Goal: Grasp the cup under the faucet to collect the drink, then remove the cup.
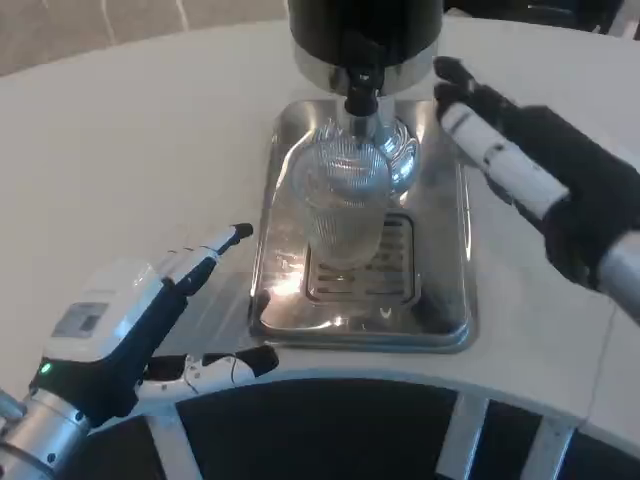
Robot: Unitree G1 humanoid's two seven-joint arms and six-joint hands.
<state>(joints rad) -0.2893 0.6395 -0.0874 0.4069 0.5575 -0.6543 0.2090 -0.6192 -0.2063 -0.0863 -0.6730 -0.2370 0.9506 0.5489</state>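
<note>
A clear ribbed cup stands on the grille of a steel drip tray, directly below the black faucet nozzle of the drink dispenser. My left hand hovers at the tray's left edge, fingers spread, a short way left of the cup and holding nothing. My right hand is up at the dispenser's right side, fingers stretched toward the machine near the faucet, not touching the cup. I cannot tell whether liquid is flowing.
The dispenser body rises at the back of the tray. The white table curves to an edge close in front of me, with dark floor below.
</note>
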